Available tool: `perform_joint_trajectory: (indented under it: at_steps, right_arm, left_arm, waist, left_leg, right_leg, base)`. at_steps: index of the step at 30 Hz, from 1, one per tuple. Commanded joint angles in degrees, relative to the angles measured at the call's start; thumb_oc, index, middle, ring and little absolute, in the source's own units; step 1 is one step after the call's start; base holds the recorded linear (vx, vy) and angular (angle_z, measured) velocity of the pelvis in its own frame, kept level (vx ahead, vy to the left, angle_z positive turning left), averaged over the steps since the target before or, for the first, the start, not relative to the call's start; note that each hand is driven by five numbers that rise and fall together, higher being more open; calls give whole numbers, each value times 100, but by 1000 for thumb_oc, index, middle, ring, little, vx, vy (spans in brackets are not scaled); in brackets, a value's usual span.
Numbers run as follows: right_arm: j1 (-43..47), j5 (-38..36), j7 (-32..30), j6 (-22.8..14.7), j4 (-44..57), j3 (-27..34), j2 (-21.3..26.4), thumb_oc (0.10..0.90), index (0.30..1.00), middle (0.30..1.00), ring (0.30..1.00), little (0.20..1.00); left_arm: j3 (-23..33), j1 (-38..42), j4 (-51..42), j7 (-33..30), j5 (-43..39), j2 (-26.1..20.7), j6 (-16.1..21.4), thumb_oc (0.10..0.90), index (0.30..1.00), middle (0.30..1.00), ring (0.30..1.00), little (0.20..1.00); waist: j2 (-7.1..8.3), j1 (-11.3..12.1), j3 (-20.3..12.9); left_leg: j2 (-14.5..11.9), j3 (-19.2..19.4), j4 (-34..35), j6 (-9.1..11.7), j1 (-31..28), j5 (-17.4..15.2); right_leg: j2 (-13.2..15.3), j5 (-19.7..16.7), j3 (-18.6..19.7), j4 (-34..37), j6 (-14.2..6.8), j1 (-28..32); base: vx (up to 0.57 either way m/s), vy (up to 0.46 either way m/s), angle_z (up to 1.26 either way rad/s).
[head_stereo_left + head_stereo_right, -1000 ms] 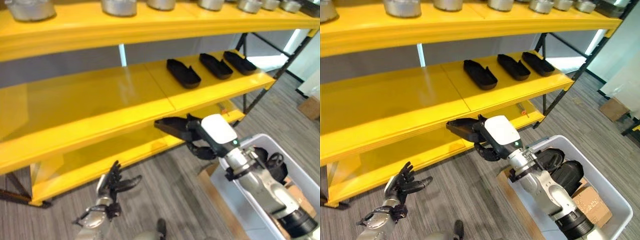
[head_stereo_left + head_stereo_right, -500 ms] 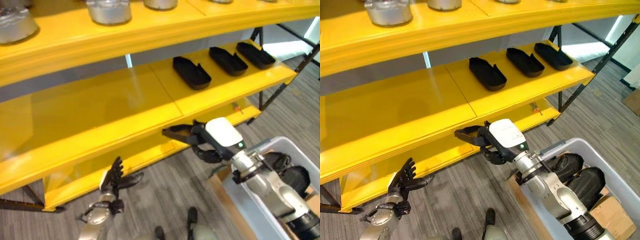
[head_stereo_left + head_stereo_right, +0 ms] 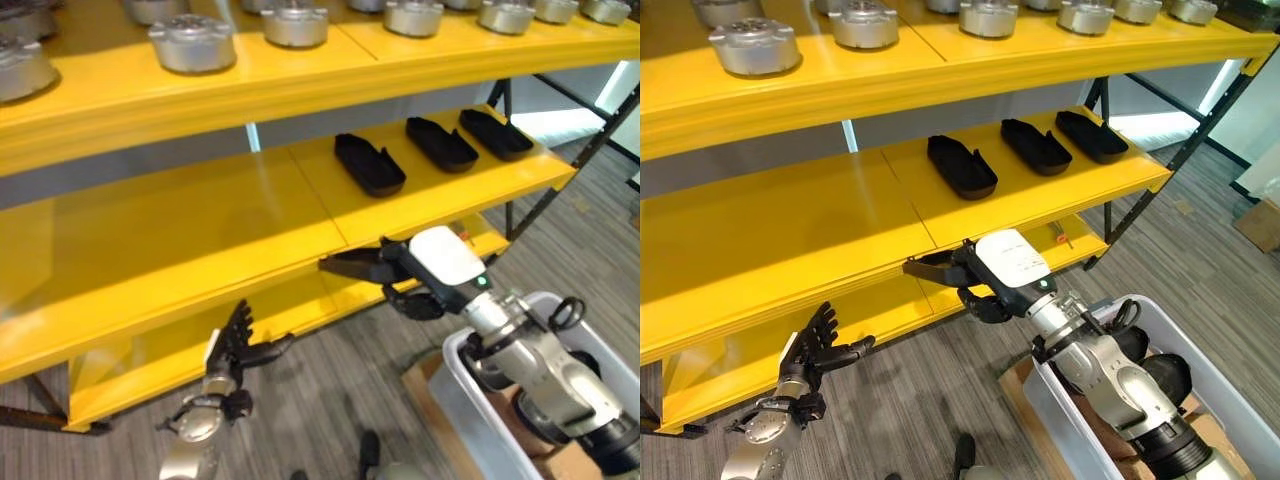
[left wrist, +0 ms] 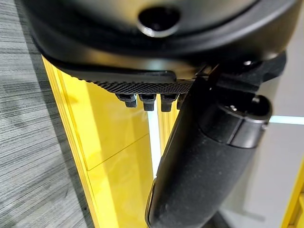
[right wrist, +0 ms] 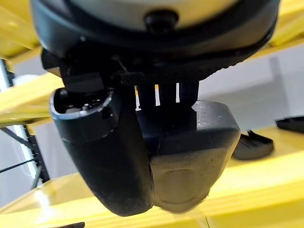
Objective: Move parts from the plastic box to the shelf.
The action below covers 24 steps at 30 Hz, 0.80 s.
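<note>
My right hand (image 3: 432, 272) is shut on a black elongated part (image 3: 350, 266), which it holds level at the front edge of the yellow shelf's middle board (image 3: 200, 215). In the right wrist view the thumb and fingers wrap that dark part (image 5: 190, 156). Three similar black parts (image 3: 369, 165) (image 3: 441, 143) (image 3: 495, 133) lie in a row on the right end of the middle board. The white plastic box (image 3: 452, 395) stands on the floor at the lower right, under my right arm. My left hand (image 3: 235, 348) hangs low by the bottom board, open and holding nothing.
Several round silver metal parts (image 3: 192, 42) line the top board. The left half of the middle board is bare yellow. A black metal shelf brace (image 3: 560, 165) crosses at the right. A brown cardboard piece (image 3: 1015, 385) lies by the box on grey wood-pattern floor.
The whole view has shifted, so more of the top board shows. My right hand still holds the black part at the middle board's front edge. The left hand stays open and low.
</note>
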<state>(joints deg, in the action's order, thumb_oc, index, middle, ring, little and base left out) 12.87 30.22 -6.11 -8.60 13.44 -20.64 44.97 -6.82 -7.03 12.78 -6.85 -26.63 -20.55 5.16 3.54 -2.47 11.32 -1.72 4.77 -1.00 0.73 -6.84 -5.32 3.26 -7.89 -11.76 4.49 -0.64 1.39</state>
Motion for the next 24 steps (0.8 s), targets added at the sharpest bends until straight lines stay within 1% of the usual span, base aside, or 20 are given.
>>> perform_joint_trajectory:
  at_steps: [1, 2, 4, 5, 6, 7, 8, 9, 10, 11, 12, 14, 16, 17, 19, 20, 21, 22, 24]
  right_arm:
    - [1209, -432, -696, -357, 554, 330, -119, 400, 300, 300, 300, 300]
    - [1317, -463, -730, -370, 553, 292, -129, 400, 300, 300, 300, 300]
    - [1423, -493, -789, -351, 523, 248, -148, 400, 300, 300, 300, 300]
    - [1514, -506, -789, -342, 539, 205, -154, 400, 300, 300, 300, 300]
    - [1555, -448, -836, -318, 533, 219, -86, 400, 300, 300, 300, 300]
    - [1528, -447, -844, -305, 531, 265, -53, 400, 300, 300, 300, 300]
    - [1471, -445, -890, -292, 545, 312, -44, 400, 300, 300, 300, 300]
    - [1455, -444, -891, -292, 552, 317, -42, 400, 300, 300, 300, 300]
    - [1372, -422, -929, -277, 565, 362, -48, 400, 300, 300, 300, 300]
    - [1360, -421, -930, -277, 569, 364, -45, 400, 300, 300, 300, 300]
    - [1302, -431, -918, -280, 607, 380, -90, 400, 300, 300, 300, 300]
    - [1221, -404, -920, -266, 560, 381, -190, 400, 300, 300, 300, 300]
    - [1112, -419, -877, -253, 575, 424, -222, 400, 300, 300, 300, 300]
    - [961, -454, -823, -242, 643, 494, -255, 400, 300, 300, 300, 300]
    - [865, -497, -796, -242, 669, 532, -288, 400, 300, 300, 300, 300]
    - [863, -497, -795, -241, 671, 538, -288, 400, 300, 300, 300, 300]
    - [845, -519, -781, -235, 678, 536, -344, 400, 300, 300, 300, 300]
    - [844, -518, -780, -234, 679, 536, -346, 400, 300, 300, 300, 300]
    - [880, -527, -755, -228, 693, 500, -390, 400, 300, 300, 300, 300]
  left_arm:
    - [-239, 207, -252, 4, -65, -220, 534, 900, 1000, 1000, 1000, 1000]
    - [-256, 244, -248, -17, -105, -214, 548, 900, 1000, 1000, 1000, 1000]
    - [-319, 347, -246, -54, -189, -208, 560, 900, 1000, 1000, 1000, 1000]
    - [-352, 395, -243, -56, -202, -210, 561, 900, 1000, 1000, 1000, 1000]
    - [-383, 466, -251, -46, -196, -230, 524, 900, 1000, 1000, 1000, 1000]
    - [-396, 481, -258, -36, -174, -233, 510, 900, 1000, 1000, 1000, 1000]
    - [-427, 496, -252, -26, -143, -253, 499, 900, 1000, 1000, 1000, 1000]
    - [-434, 491, -251, -27, -142, -253, 499, 900, 1000, 1000, 1000, 1000]
    - [-479, 506, -205, -30, -103, -254, 499, 900, 1000, 1000, 1000, 1000]
    - [-486, 502, -202, -31, -101, -250, 502, 900, 1000, 1000, 1000, 1000]
    - [-438, 455, -200, -49, -140, -243, 522, 900, 1000, 1000, 1000, 1000]
    - [-415, 440, -167, -89, -139, -233, 519, 900, 1000, 1000, 1000, 1000]
    - [-407, 447, -190, -66, -148, -239, 519, 900, 1000, 1000, 1000, 1000]
    - [-404, 416, -246, -29, -124, -267, 516, 900, 1000, 1000, 1000, 1000]
    - [-428, 439, -234, -8, -74, -302, 504, 900, 1000, 1000, 1000, 1000]
    - [-431, 444, -233, -8, -74, -303, 504, 900, 1000, 1000, 1000, 1000]
    - [-434, 455, -254, -9, -58, -313, 506, 900, 1000, 1000, 1000, 1000]
    - [-433, 453, -255, -10, -58, -314, 505, 900, 1000, 1000, 1000, 1000]
    - [-397, 441, -307, -17, -39, -352, 511, 900, 1000, 1000, 1000, 1000]
  waist:
    - [63, 227, -758]
    - [88, 273, -672]
    - [147, 388, -448]
    - [176, 452, -353]
    - [195, 393, -318]
    - [216, 366, -344]
    - [201, 319, -347]
    - [207, 337, -347]
    - [113, 319, -368]
    - [119, 337, -362]
    - [85, 349, -392]
    - [47, 389, -468]
    - [34, 368, -548]
    - [46, 397, -606]
    - [61, 410, -635]
    - [63, 409, -644]
    - [63, 408, -671]
    - [69, 409, -679]
    - [92, 422, -706]
  left_leg:
    - [-524, -85, -505, 269, 395, 135]
    - [-548, -134, -916, 363, 650, 283]
    - [-508, -346, -1722, 555, 1134, 726]
    - [-427, -449, -1980, 558, 1341, 764]
    - [-651, -185, -1708, 461, 1603, 777]
    - [-792, -18, -1439, 441, 1637, 810]
    - [-1036, 263, -1119, 458, 1729, 986]
    - [-1039, 283, -1041, 478, 1668, 1009]
    - [-1240, 483, -462, 543, 1705, 1457]
    - [-1235, 507, -377, 558, 1637, 1491]
    - [-1275, 540, -212, 529, 1466, 1363]
    - [-1131, 382, -204, 494, 1426, 1304]
    - [-1071, 574, -224, 486, 1378, 1243]
    - [-1000, 649, -285, 455, 1324, 1158]
    - [-891, 691, -347, 416, 1282, 1017]
    - [-884, 690, -338, 405, 1298, 1037]
    - [-793, 730, -328, 362, 1247, 963]
    - [-786, 736, -320, 357, 1248, 966]
    - [-684, 787, -304, 303, 1176, 852]
  right_leg:
    - [191, 1043, -49, -1158, -341, -372]
    - [183, 1057, -111, -1101, -270, -304]
    - [202, 1060, -236, -1062, -150, -219]
    - [214, 1078, -336, -1057, -123, -189]
    - [263, 1108, -598, -1002, -143, -112]
    - [288, 1116, -687, -978, -163, -85]
    - [296, 1151, -806, -985, -191, -32]
    - [292, 1172, -793, -993, -186, -20]
    - [261, 1204, -863, -1032, -227, 17]
    - [265, 1226, -847, -1049, -226, 27]
    - [277, 1301, -797, -1124, -252, 31]
    - [328, 1289, -736, -1032, -300, 145]
    - [414, 1268, -767, -954, -323, 244]
    - [516, 1253, -754, -888, -359, 347]
    - [624, 1233, -757, -825, -419, 454]
    - [626, 1210, -762, -809, -420, 442]
    - [692, 1174, -742, -783, -466, 469]
    - [699, 1168, -739, -775, -472, 465]
    - [793, 1118, -722, -745, -558, 498]
  base:
    - [-33, -106, 31]
    - [-71, -146, 21]
    - [-97, -133, 33]
    - [-59, -121, 48]
    - [6, -87, 55]
    - [78, -23, 77]
    - [87, 0, 84]
    - [123, 81, 62]
    - [92, 58, 54]
    - [116, 109, 42]
    - [93, 68, 38]
    - [162, 155, -20]
    - [202, 193, -47]
    - [222, 223, -37]
    - [168, 177, -10]
    - [129, 166, 20]
    - [74, 114, 29]
    - [122, 172, 25]
    - [112, 152, 26]
